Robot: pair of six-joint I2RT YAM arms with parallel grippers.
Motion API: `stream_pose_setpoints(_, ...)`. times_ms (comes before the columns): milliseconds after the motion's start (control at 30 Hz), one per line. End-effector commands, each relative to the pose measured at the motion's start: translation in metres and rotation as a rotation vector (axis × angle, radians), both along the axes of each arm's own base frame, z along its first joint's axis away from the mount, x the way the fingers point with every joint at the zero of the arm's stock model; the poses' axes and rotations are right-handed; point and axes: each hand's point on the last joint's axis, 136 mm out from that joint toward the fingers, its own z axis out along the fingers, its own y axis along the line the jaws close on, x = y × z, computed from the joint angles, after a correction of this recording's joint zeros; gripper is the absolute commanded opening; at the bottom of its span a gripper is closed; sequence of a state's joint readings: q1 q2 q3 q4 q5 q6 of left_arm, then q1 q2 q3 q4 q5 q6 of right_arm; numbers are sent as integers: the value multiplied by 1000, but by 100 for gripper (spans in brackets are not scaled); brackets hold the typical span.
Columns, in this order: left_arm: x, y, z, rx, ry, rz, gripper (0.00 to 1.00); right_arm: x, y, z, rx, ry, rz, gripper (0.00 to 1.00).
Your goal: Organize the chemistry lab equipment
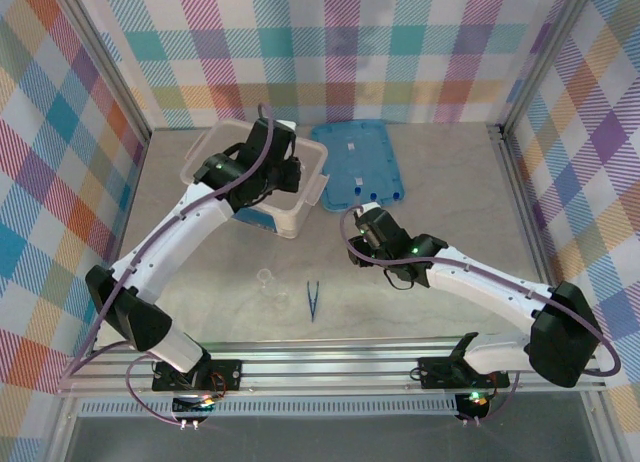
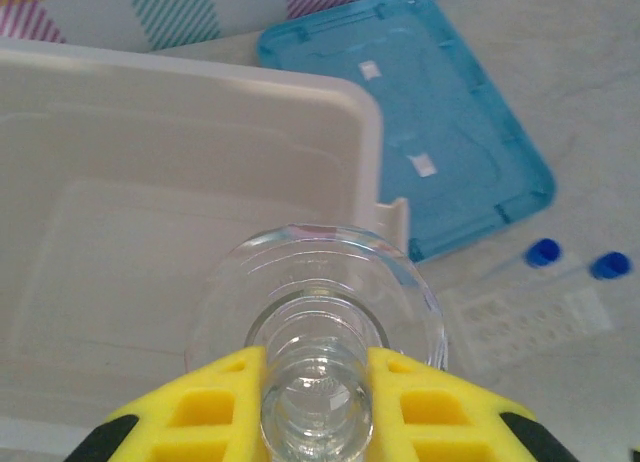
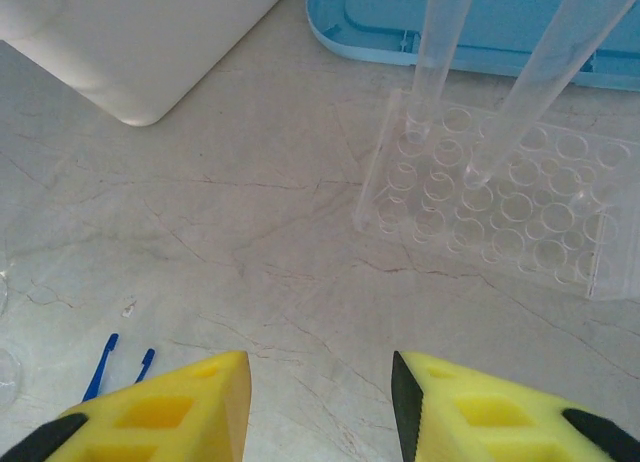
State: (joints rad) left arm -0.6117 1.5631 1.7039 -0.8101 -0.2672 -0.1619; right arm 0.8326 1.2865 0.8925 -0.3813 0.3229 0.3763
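The table [image 1: 450, 182] is a pale, stone-look surface with faint grey veins, closed in on three sides by walls [image 1: 400, 42] of bright checked cloth in pink, teal, yellow and purple. Bare metal posts [image 1: 548, 54] stand at the corners, and a grooved metal rail [image 1: 330, 367] runs along the near edge where the arms are bolted. Toward the back sits a cloudy white tub [image 2: 200, 72], with a flat blue lid [image 2: 420, 112] lying just beside it on the table. The left gripper [image 2: 315, 382] is clenched on the neck of a clear glass flask [image 2: 315, 302], holding it over the open tub. The right gripper [image 3: 320, 382] hangs low over bare table with its jaws parted and nothing between them. Ahead of it a clear plastic rack [image 3: 500, 202] stands near the lid's edge, with two thin clear tubes [image 3: 440, 42] leaning in its holes; their blue caps show from the left wrist. Nearer the arms, slim blue tweezers [image 1: 312, 299] lie flat on the table, and a small clear beaker [image 1: 266, 278] stands near them, apart.
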Motion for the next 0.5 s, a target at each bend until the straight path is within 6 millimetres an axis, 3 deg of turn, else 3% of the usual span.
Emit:
stream_pose_setpoints(0,21,9,22,-9,-82,27,19,5,12,14,38,-24,25,43)
stream_pose_setpoints(467,80,21,-49,45,23,91,18,4,15,21,50,-18,28,43)
